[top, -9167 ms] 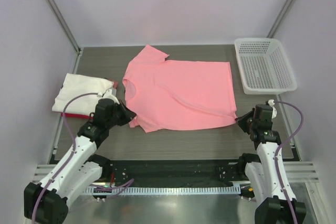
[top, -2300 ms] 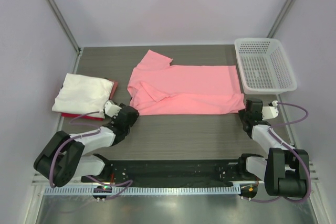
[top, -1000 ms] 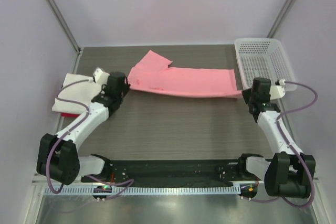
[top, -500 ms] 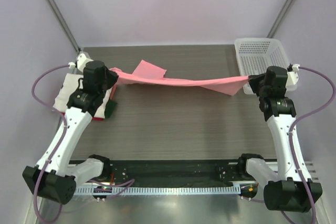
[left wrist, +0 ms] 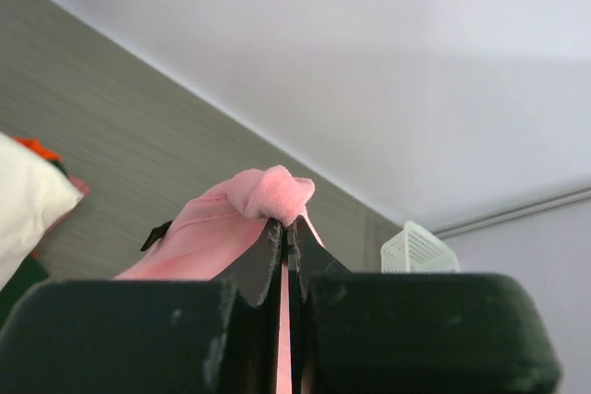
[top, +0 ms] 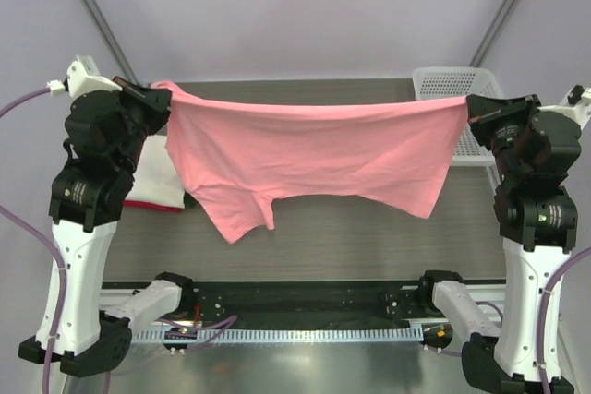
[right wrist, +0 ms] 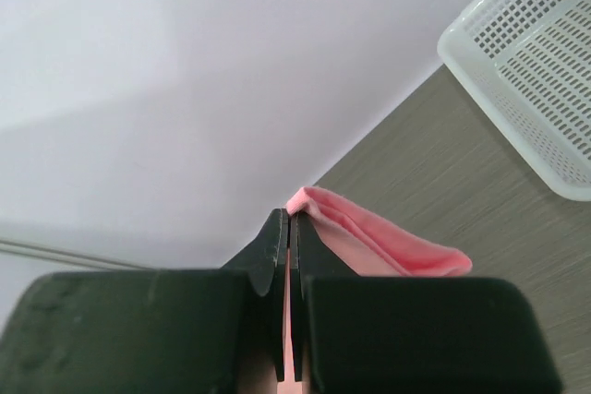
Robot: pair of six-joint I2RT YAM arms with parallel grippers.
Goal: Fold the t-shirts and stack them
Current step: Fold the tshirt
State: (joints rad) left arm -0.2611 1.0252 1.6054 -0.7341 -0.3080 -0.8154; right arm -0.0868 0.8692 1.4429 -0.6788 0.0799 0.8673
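Salmon-pink t-shirt point(top: 314, 159) lifted off the table, now hanging stretched between raised left gripper point(top: 157, 97) and right gripper point(top: 468, 110); both arms risen

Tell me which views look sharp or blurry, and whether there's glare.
Top external: even, soft light, sharp throughout, no harsh glare on the pink t-shirt. Left wrist: the left pincer is blurred up close; the cloth is sharper. Right wrist: same near blur on the right pincer; the basket is crisp.

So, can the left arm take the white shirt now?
Probably not. The left gripper is shut on the pink shirt, held up high with the right gripper; the white shirt lies below. It must let go first.
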